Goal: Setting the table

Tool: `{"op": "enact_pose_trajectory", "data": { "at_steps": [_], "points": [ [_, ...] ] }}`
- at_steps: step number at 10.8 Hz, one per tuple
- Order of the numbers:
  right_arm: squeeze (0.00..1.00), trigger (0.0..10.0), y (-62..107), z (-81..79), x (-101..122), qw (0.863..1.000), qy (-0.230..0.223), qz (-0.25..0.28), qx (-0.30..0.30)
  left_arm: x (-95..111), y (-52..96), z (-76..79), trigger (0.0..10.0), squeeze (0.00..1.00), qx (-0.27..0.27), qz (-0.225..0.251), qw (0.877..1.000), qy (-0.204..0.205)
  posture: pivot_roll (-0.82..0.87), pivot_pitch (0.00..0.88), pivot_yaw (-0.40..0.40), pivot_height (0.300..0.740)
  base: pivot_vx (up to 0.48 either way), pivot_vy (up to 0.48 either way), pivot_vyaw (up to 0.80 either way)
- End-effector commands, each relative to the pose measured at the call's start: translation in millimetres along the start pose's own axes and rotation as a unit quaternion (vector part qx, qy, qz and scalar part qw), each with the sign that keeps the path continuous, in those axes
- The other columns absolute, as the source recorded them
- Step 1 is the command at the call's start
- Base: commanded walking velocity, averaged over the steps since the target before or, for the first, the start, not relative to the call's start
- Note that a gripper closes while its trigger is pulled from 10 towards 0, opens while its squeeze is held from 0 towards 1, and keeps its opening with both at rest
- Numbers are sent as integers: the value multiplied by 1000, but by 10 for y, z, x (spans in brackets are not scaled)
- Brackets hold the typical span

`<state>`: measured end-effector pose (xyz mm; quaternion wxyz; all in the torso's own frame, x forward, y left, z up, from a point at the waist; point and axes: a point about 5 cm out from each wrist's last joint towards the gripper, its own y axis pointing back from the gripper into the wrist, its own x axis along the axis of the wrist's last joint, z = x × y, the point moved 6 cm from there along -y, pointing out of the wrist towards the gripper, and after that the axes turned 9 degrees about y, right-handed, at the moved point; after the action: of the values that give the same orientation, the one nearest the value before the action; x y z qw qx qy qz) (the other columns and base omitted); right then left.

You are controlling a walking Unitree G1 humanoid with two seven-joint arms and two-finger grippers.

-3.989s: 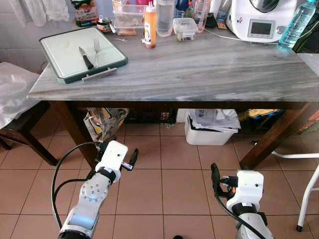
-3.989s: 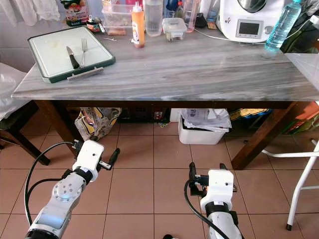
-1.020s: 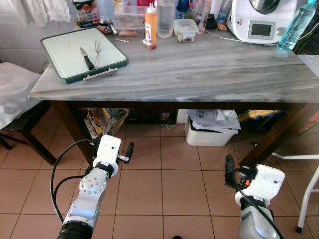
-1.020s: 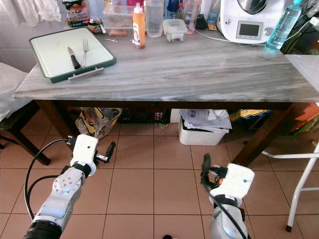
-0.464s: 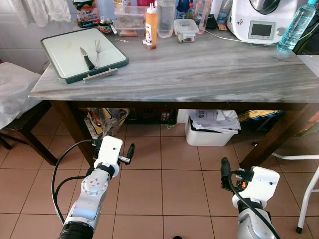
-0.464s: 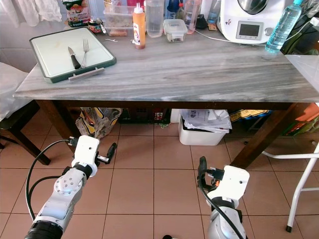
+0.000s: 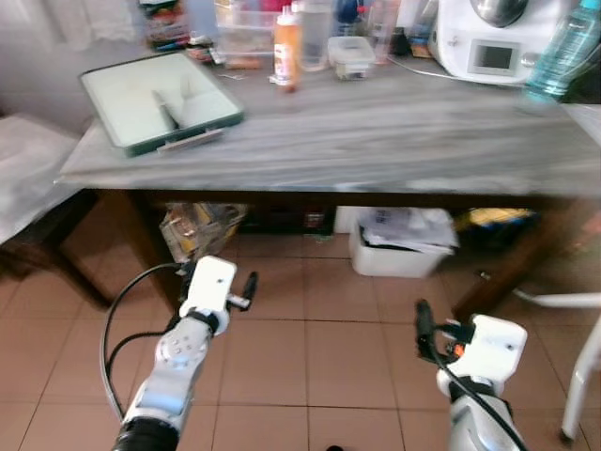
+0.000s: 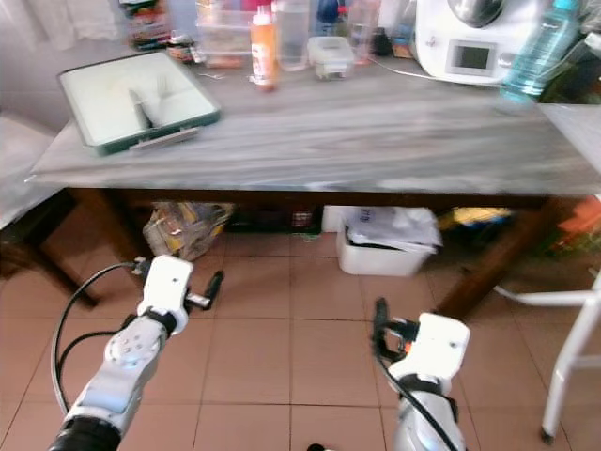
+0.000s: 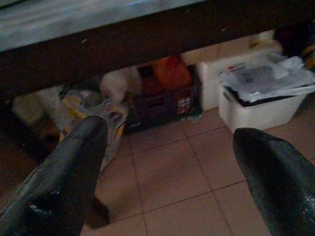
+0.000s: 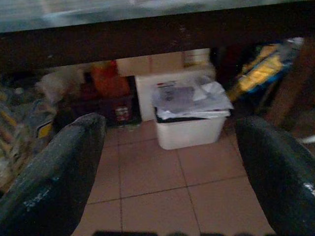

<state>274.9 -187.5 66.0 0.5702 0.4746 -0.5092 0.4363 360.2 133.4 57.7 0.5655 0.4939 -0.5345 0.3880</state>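
You are looking down at a grey marble-topped table (image 7: 376, 132) on dark wooden legs, seen slightly blurred. At its far left corner lies a green-rimmed tray (image 7: 160, 101); on it you can make out a black-handled knife (image 7: 167, 115) and, just beside it, a faint fork (image 7: 185, 91). Along the back edge stand a white-capped orange sauce bottle (image 7: 285, 45), a small lidded food container (image 7: 350, 54), a white kitchen appliance with a display (image 7: 488, 38) and a clear plastic water bottle (image 7: 563, 52) at the far right.

Both arms are held low in front of the table, over the terracotta tile floor (image 7: 310, 338). Your left gripper (image 9: 170, 167) has its two black fingers spread wide apart with nothing between them; it points under the table toward a crumpled bag (image 9: 93, 110) and a dark crate (image 9: 165, 101). Your right gripper (image 10: 170, 167) is likewise spread wide and holds nothing, aimed at a white bin stuffed with papers (image 10: 189, 120) beneath the tabletop. A white stool leg (image 7: 580, 376) stands at the right edge.
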Motion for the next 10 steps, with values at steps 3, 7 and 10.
{"op": "enact_pose_trajectory", "data": {
  "at_steps": [3,7,10],
  "points": [
    [0,10000,10,-17,59,1000,-2,11,4,-82,20,-17,10000,0,3,-16,1000,-4,127,93,-15,740,0,0,742],
    [0,10000,-9,1,57,1000,-6,11,0,-84,8,-18,10000,0,3,-18,1000,-5,131,95,-18,740,0,0,0],
    [0,10000,-21,-21,49,1000,-6,10,2,-92,8,-42,10000,0,6,-20,1000,-5,138,93,-16,740,-314,0,0]
  ]
}}
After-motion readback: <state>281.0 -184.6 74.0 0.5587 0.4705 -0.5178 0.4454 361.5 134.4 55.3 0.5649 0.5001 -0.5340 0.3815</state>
